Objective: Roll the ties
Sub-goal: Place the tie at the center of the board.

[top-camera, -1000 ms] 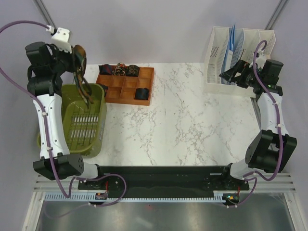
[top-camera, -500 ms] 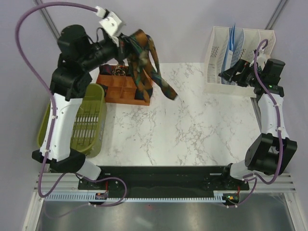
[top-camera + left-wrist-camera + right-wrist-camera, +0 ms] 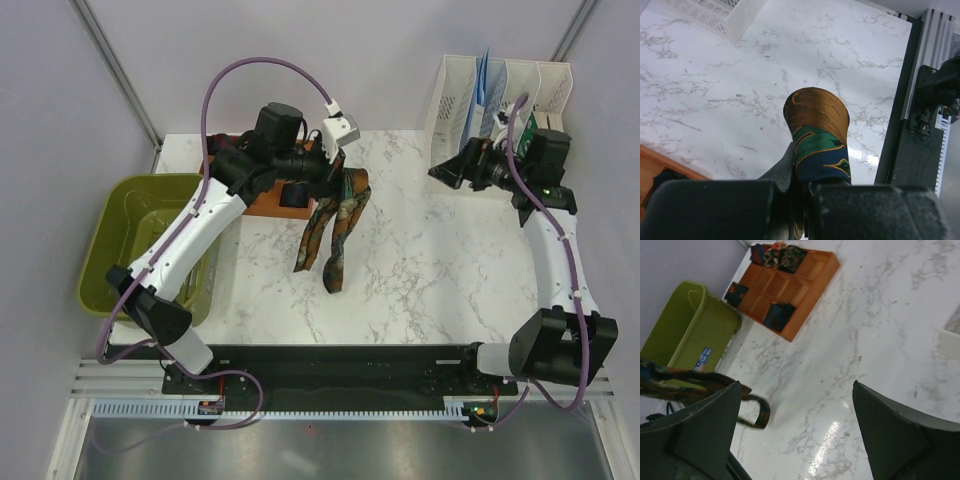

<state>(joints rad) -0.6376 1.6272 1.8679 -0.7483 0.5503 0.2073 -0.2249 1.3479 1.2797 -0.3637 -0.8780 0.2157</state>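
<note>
Two arms: left arm (image 3: 195, 235) over the desk's (image 3: 420, 270) far-left part, right arm (image 3: 560, 250) by its far-right corner.
Basket (image 3: 105, 215): green, left edge.
Tray (image 3: 812, 277): far-left corner, rolled ties (image 3: 777, 315) inside.
Tie (image 3: 335, 225): patterned, dangling from left gripper (image 3: 800, 186), which is clamped on it.
Right gripper (image 3: 796, 390): spread wide, empty.

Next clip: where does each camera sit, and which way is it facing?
Top external: above and behind the bases, looking down on the marble table; both arms show, left end effector shut on a tie.
Left wrist: on the left arm's wrist, looking past its fingers at the tie's patterned end over the table; only fingers show.
Right wrist: on the right wrist, facing across the table toward the orange tray and green basket; the open right end effector frames it.
Shared: all three see the tie.
</note>
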